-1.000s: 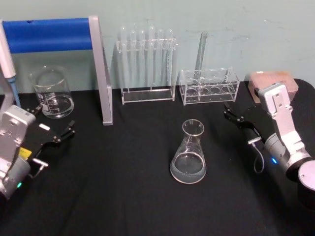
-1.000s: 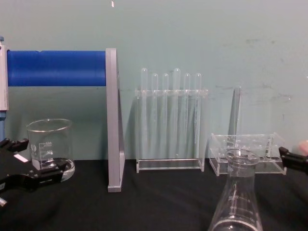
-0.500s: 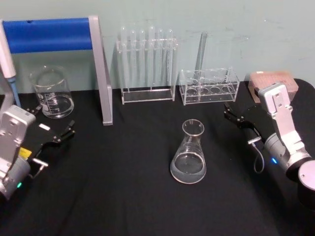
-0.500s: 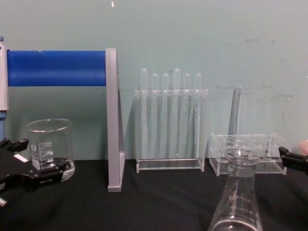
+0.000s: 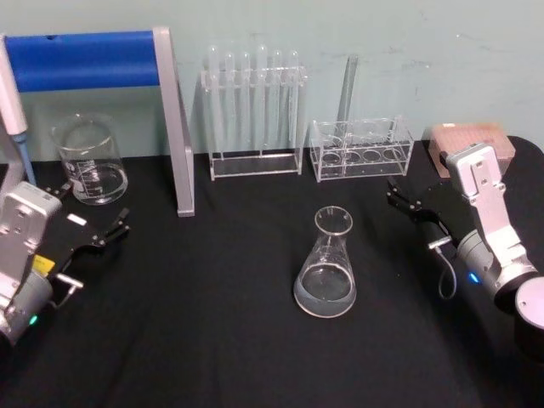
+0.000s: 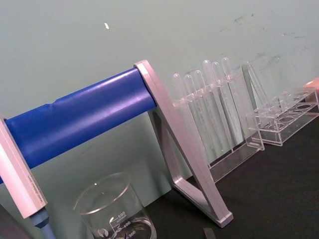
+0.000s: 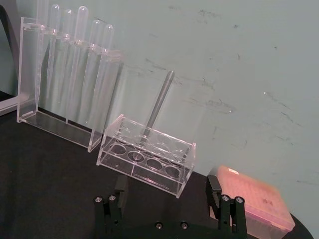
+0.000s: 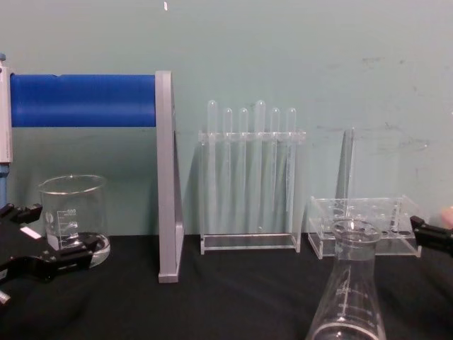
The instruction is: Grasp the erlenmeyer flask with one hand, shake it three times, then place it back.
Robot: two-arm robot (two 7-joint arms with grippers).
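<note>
The erlenmeyer flask (image 5: 325,264) stands upright on the black counter (image 5: 221,340), near its middle and a little toward the robot's right, free of both grippers; in the chest view the flask (image 8: 349,287) rises at the lower right with faint white marks on its glass. The right gripper (image 5: 406,203) hovers to the right of the flask and well apart from it, just in front of the low clear rack (image 5: 361,150); its fingers stand spread apart with nothing between them, and the right wrist view shows the two black fingers (image 7: 113,211) set wide. The left gripper (image 5: 92,231) sits at the counter's left edge, near the glass beaker (image 5: 88,160), with its fingers likewise spread and empty; a small white label shows on it. Behind, against the teal wall, stand the tall test tube rack (image 5: 253,115) and a grey frame with a blue bar (image 5: 85,58). A pink box (image 5: 472,141) sits at the far right.
</note>
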